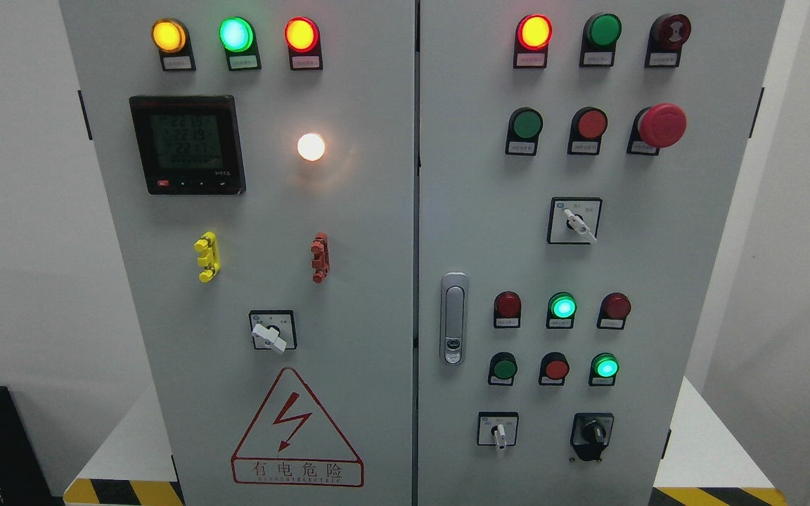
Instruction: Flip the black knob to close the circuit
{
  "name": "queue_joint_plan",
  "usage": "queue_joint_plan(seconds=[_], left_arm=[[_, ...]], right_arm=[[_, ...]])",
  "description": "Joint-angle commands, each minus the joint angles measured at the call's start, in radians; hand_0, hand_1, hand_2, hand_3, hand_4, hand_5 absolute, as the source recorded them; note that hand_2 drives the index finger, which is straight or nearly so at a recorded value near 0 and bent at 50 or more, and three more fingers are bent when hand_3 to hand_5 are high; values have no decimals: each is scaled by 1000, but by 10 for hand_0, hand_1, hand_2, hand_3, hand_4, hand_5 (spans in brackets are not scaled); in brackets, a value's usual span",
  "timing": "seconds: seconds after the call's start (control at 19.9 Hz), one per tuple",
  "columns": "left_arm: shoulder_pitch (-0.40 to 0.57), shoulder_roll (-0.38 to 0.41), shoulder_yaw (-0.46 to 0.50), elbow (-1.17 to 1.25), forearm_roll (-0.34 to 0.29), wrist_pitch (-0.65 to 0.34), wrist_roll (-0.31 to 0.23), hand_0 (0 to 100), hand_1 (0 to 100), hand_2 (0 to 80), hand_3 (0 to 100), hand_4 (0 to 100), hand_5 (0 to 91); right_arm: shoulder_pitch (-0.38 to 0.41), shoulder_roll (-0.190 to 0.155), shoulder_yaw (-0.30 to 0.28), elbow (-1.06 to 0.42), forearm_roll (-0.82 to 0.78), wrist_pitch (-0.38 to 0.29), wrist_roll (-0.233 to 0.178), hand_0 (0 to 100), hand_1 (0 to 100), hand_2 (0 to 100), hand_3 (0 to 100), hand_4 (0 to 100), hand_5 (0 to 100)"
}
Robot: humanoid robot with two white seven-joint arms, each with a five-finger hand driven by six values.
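Low on the right door of the gray cabinet (pixel 377 211) sits the black knob (pixel 592 431), beside a white switch (pixel 498 431). Higher up, green lights (pixel 562 307) glow. Neither robot hand shows.

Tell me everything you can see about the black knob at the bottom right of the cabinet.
The black knob is a small rotary switch on a black square base, lowest on the right door, right of a white-handled switch. It looks like dark plastic. Its ridge stands nearly upright, with a pale mark on top. No hand touches it.
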Motion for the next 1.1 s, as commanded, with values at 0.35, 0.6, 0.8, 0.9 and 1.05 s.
queue_joint_plan(seconds=[0.35, 0.6, 0.8, 0.9, 1.05], left_arm=[[0, 0, -22, 22, -22, 0, 0, 120, 556, 0, 0, 0, 0], [0, 0, -22, 22, -22, 0, 0, 120, 556, 0, 0, 0, 0], [0, 0, -22, 22, -22, 0, 0, 120, 556, 0, 0, 0, 0], [0, 0, -22, 22, -22, 1, 0, 120, 556, 0, 0, 0, 0], [0, 0, -22, 22, -22, 1, 1, 120, 556, 0, 0, 0, 0]], right_arm=[[-96, 6, -31, 23, 111, 41, 11, 0, 10, 820, 995, 800, 807], [-124, 8, -40, 41, 149, 81, 28, 0, 13, 819, 994, 800, 807], [-133, 8, -65, 44, 168, 86, 28, 0, 26, 815, 993, 800, 807], [-136, 8, -67, 44, 174, 87, 29, 0, 33, 813, 993, 799, 807], [-147, 13, -73, 46, 189, 101, 52, 0, 36, 815, 992, 798, 807]])
